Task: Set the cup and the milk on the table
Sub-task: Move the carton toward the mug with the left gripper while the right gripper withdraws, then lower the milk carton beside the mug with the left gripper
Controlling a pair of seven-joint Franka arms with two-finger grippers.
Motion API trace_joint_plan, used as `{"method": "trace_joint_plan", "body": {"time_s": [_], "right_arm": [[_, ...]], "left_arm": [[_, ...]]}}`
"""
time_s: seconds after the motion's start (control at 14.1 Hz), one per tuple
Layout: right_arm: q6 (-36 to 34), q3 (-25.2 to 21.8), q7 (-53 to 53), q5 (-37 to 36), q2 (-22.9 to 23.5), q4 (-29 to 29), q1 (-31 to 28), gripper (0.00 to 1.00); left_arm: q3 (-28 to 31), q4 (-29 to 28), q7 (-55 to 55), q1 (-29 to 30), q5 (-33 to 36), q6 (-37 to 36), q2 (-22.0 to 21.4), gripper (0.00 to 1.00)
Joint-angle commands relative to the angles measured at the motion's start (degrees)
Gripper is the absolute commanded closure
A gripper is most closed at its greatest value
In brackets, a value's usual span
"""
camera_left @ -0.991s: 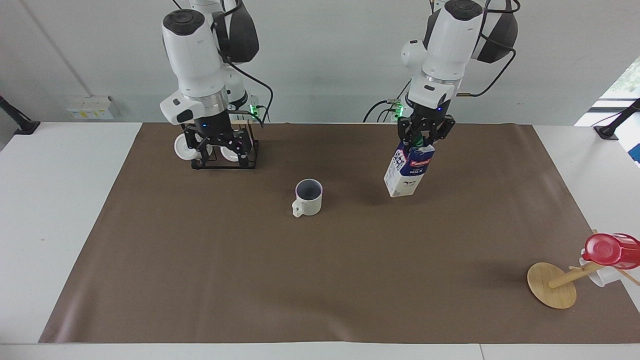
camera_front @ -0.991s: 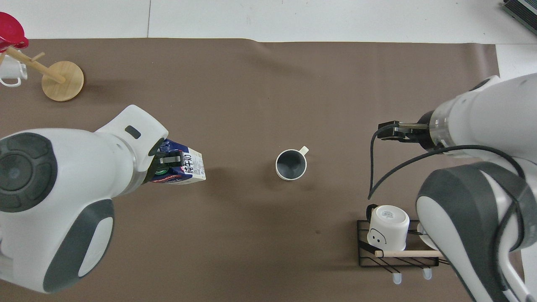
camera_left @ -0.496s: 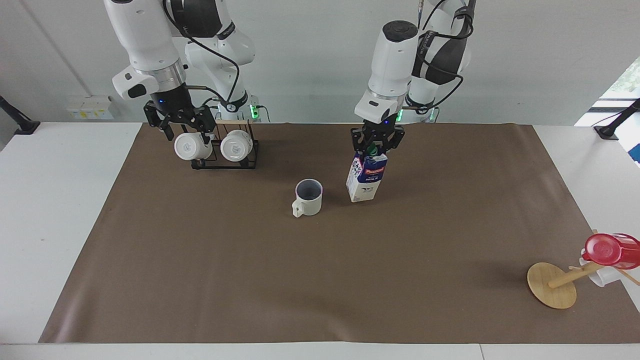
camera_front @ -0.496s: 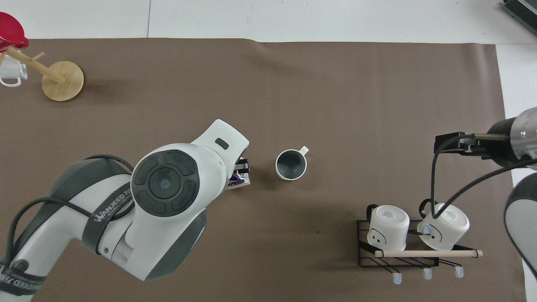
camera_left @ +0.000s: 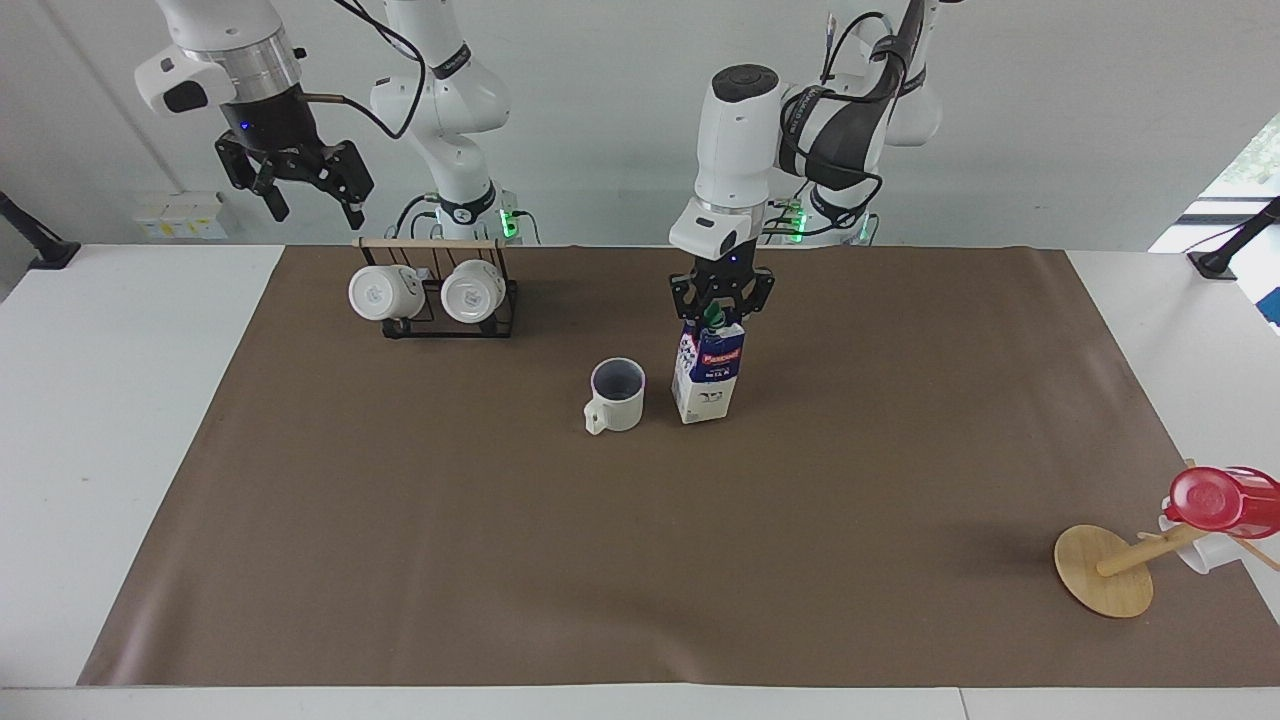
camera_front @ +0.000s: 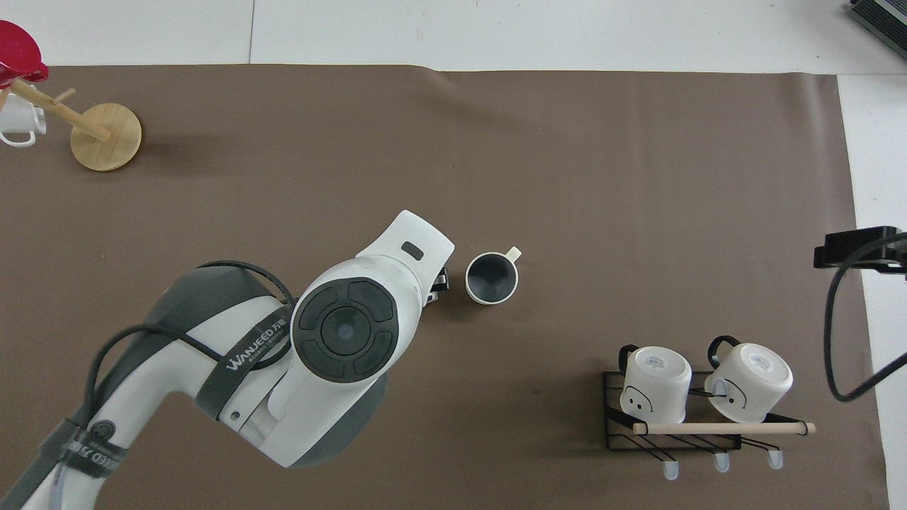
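While my left gripper (camera_left: 718,312) pinches the milk (camera_left: 708,375) by its top, standing beside the cup (camera_left: 616,396) on the table (camera_left: 400,520), my right gripper (camera_left: 305,192) waits up high, spread wide.

Robotics lab, two arms (camera_left: 735,150), matted white table (camera_left: 130,420)

The cup (camera_left: 617,394), a cream-white mug with a grey inside, stands upright at mid-mat on the table (camera_left: 400,560), its squared handle pointing away from the robots. Just beside it, toward the left arm's end, the milk (camera_left: 708,373) carton stands nearly upright: blue top, white base, red band, green cap.
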Motion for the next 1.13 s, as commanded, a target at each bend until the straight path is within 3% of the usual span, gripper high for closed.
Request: {"method": "trace_joint_plan", "body": {"time_s": [0.0,0.57,0.85,1.06], "right_arm": [[-1.64,-0.17,-1.40,0.68,0.13,0.20,-0.50,0.00],[-3.93,-0.43,-3.34,-1.07,3.37,4.76,-0.33,0.00],[-3.23,-0.34,-2.64,-0.03,2.94,4.33,0.11,0.00],[-3.50,-0.34,-2.99,0.15,2.85,4.24,0.11,0.00]], "left_arm": [[0.84,-0.86,-3.32,-1.49,3.18,1.61,0.49,0.43],[0.84,-2.27,-4.47,-1.75,3.27,2.57,0.67,0.36],[0.75,-2.18,-3.68,-1.84,3.36,3.01,0.84,0.25],[0.75,-1.66,-3.06,-1.84,3.36,2.31,0.93,0.06]]}}
